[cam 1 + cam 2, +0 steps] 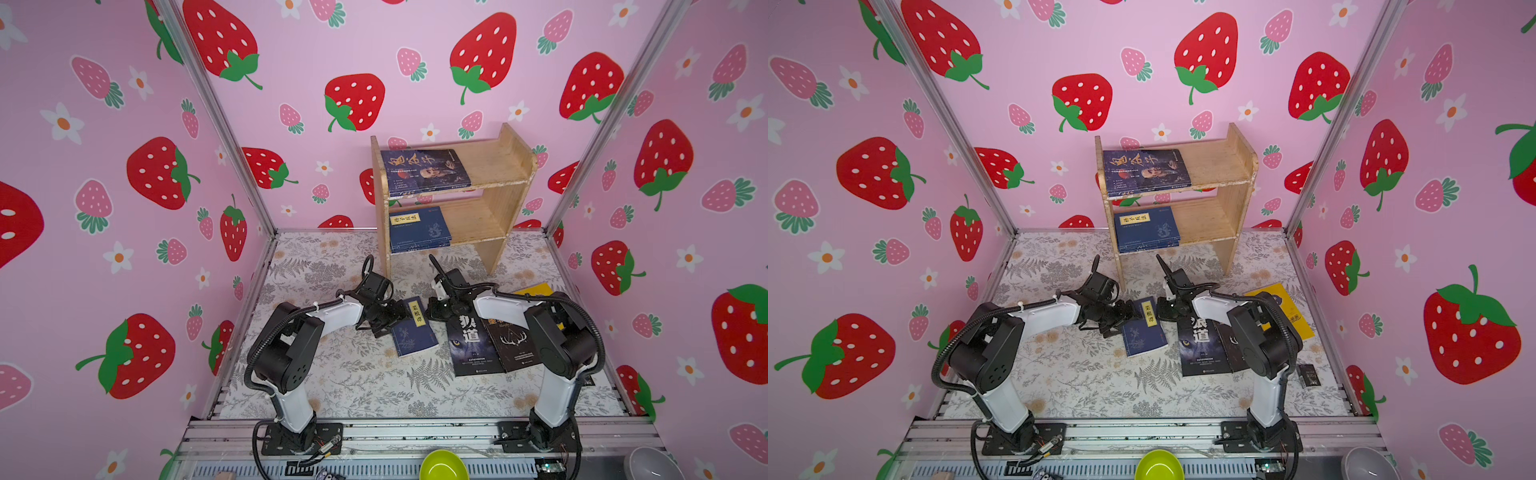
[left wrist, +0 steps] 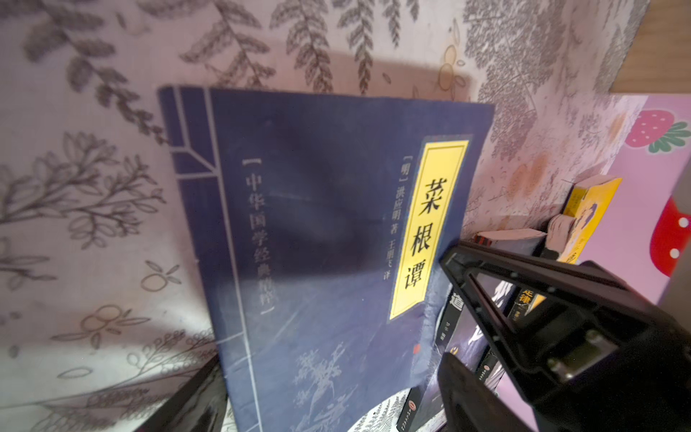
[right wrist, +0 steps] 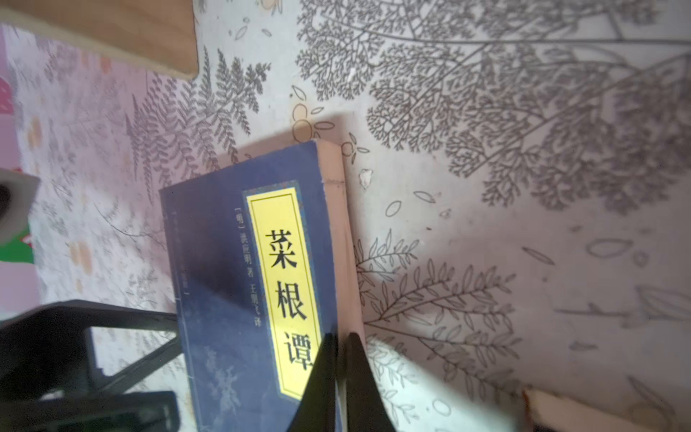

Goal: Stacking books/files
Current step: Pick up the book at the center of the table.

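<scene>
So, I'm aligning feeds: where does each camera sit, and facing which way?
Top views: high behind the arm bases, facing the shelf; left arm and right arm show.
Left wrist: on the left arm, facing the navy book; left pincer open.
Right wrist: facing the book's edge; right pincer shut on it.
All share the navy book.

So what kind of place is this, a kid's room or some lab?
Most likely a robot test booth, not a real room: strawberry-print panels on a metal frame, two robot arms bolted to a rail, and a small wooden shelf with books as props.
</scene>
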### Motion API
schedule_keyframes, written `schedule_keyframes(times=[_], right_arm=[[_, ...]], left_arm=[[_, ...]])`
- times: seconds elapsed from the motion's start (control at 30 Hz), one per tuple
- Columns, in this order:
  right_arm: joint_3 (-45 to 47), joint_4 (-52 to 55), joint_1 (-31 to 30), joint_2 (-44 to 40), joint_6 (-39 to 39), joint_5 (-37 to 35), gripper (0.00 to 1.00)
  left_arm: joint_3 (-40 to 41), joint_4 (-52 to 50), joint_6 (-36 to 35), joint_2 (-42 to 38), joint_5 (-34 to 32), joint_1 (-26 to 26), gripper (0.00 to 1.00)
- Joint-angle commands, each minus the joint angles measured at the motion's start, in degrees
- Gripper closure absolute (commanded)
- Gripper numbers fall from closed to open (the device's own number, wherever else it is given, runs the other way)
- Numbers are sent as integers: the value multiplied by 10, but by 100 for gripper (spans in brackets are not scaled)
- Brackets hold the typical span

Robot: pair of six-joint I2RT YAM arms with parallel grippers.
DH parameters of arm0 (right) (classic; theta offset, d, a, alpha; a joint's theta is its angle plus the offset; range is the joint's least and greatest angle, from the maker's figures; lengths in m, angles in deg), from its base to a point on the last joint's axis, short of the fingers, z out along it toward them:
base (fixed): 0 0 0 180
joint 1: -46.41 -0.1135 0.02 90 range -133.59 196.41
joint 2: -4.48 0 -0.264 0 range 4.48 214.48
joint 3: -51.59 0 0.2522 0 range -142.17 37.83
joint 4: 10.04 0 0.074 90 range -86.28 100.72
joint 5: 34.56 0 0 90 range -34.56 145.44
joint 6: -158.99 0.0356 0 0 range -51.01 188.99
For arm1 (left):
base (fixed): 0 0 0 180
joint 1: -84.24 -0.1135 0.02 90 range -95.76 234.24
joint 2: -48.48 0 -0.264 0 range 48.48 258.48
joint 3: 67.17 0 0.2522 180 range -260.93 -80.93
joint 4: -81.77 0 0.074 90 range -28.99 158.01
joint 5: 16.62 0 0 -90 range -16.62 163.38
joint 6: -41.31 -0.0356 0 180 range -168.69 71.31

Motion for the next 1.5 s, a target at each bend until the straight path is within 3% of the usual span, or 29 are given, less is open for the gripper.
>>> schedule_keyframes(times=[0.0, 0.3, 0.43, 0.77, 1.13, 1.3, 1.47], right_arm=[[8, -19, -12, -33, 17, 49, 100], [12, -25, -12, -69, 29, 59, 100], [9, -20, -12, -89, 29, 54, 100], [19, -24, -11, -43, 15, 60, 100], [33, -39, -1, -1, -1, 62, 100], [37, -44, 3, 8, -2, 60, 100], [38, -43, 6, 6, -1, 57, 100]], left_arm=[[-13, 12, 11, 5, -1, 1, 12], [7, 56, 33, -19, 13, -8, 12], [46, 138, 51, -42, 30, -18, 11], [113, 397, 126, -69, 92, -24, 13], [149, 504, 190, -57, 92, -23, 19], [149, 452, 181, -48, 72, -23, 23], [110, 293, 112, -75, 45, -22, 33]])
